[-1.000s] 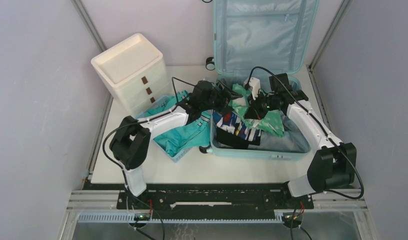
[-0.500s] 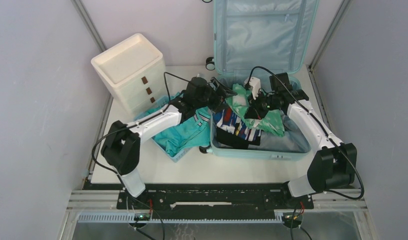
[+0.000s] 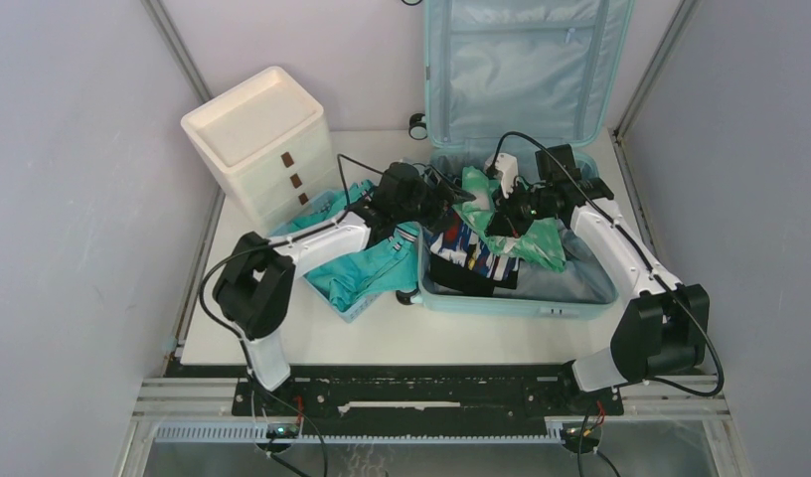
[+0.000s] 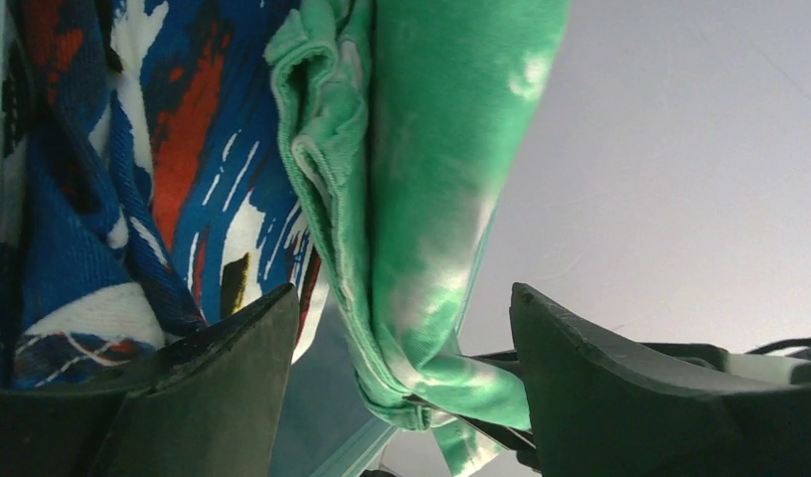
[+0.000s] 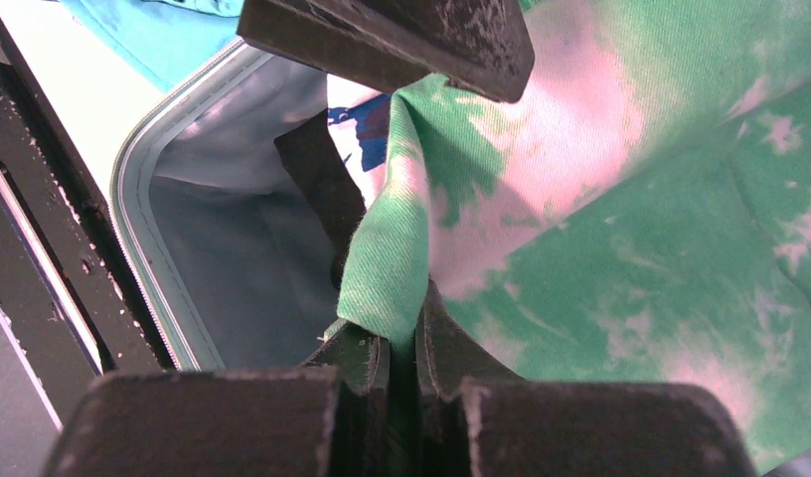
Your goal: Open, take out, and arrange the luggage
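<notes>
**Open blue luggage, one green cloth pinched**

We see a white table (image 3: 382,338) that fills the middle of the top view. The luggage (image 3: 526,70) is the biggest thing on it. It sits at the upper right of the table. It is open, and its lid stands up against the back wall with the pale lining facing us. The low half lies flat and has clothes in it.

At the upper left stands a white drawer unit (image 3: 257,139) with brown handles. Just below it, to the left of the luggage, is a small blue basket (image 3: 353,311) with teal clothes (image 3: 367,270) piled in it.

Inside the luggage we see a green and white cloth (image 3: 536,238) on the right. A blue, red and white cloth (image 3: 466,248) lies to its left.

The right gripper (image 5: 416,338) is pressed together and pinches a fold of the green cloth above the luggage. The left gripper (image 4: 402,328) is spread wide at the left edge of the luggage. The green cloth hangs in front of its fingers. We cannot tell if they touch it.
</notes>
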Action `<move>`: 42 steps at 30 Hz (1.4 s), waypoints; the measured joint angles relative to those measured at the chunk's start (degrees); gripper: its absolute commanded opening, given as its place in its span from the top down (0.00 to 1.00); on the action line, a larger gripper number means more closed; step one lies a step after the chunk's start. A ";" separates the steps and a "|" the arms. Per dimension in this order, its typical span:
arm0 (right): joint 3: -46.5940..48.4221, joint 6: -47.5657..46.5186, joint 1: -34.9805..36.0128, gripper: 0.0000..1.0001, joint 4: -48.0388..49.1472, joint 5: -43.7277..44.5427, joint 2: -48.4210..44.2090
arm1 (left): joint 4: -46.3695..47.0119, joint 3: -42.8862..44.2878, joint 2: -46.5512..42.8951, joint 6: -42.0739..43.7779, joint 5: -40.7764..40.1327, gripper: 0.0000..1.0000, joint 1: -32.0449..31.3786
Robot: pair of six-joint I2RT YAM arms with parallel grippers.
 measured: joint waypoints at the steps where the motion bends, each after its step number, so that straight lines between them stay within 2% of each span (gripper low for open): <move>1: 0.00 0.00 0.00 1.00 0.00 0.00 0.00 | -0.07 0.00 0.37 0.00 0.17 0.18 -0.02; 8: 0.00 0.02 0.66 0.99 0.00 0.00 -0.02 | -0.17 1.22 1.73 0.00 0.61 0.19 -0.20; 14: 0.00 -0.02 2.51 0.99 -0.04 0.46 -0.02 | -0.22 4.92 4.98 -0.13 1.16 0.35 -0.57; 16: 0.00 -0.02 2.82 0.99 -0.04 0.92 -0.02 | -0.48 5.35 5.49 -0.28 1.51 0.47 -0.61; 17: 0.00 -0.02 2.95 0.99 -0.04 1.05 -0.02 | -0.55 5.44 5.62 -0.39 1.64 0.61 -0.63; 19: 0.00 -0.07 3.23 0.98 -0.04 1.22 -0.13 | -0.74 5.49 5.73 -0.59 1.90 0.81 -0.61; 21: 0.00 -0.22 3.41 0.89 -0.15 1.33 -0.37 | -0.90 5.51 5.84 -0.04 2.01 0.98 -0.61; 27: 1.22 -0.94 3.30 0.42 -2.51 -0.09 -0.79 | -1.84 6.97 5.84 4.28 2.36 1.00 -0.68; 31: 5.95 -2.75 2.43 0.17 -7.69 -4.42 -0.74 | -2.43 7.26 5.73 8.85 2.21 1.00 -0.76; 37: 15.50 -7.72 0.48 0.01 -17.44 -8.22 -0.09 | -4.52 7.26 3.89 15.91 1.33 1.00 -0.76; 42: 18.91 -8.55 -1.01 0.00 -20.55 -8.24 -0.09 | -7.39 7.23 -0.66 21.84 0.39 1.00 -0.92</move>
